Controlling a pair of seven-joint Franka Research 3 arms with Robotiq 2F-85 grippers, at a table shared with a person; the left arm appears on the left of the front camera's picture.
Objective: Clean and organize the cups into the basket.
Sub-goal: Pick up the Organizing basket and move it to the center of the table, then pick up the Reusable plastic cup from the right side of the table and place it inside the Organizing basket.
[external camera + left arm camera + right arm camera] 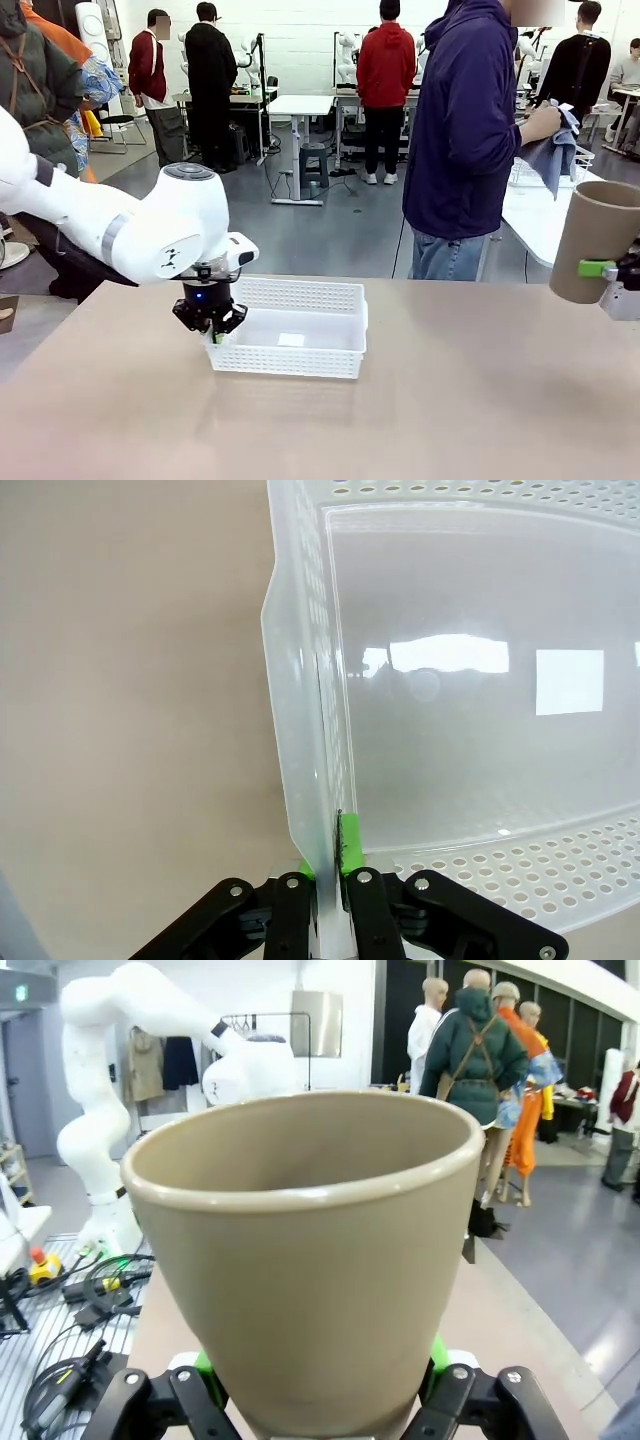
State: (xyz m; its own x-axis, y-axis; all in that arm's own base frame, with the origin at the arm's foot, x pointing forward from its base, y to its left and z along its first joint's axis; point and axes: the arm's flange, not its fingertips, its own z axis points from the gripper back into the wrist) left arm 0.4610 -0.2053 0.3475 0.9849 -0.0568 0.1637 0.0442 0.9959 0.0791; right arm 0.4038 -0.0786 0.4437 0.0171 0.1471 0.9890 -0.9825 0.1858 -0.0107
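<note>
Partly cropped: right end effector (320, 1400), cup (597, 238); left end effector (214, 330) pinching basket (300, 358).

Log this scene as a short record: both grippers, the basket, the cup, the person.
Left gripper: shut on the basket, pinching its end wall
Right gripper: holds a tan cup off the table, at the robot's right
Basket: on the table, no cups in it
Person: at the far side, cloth in hand
</note>
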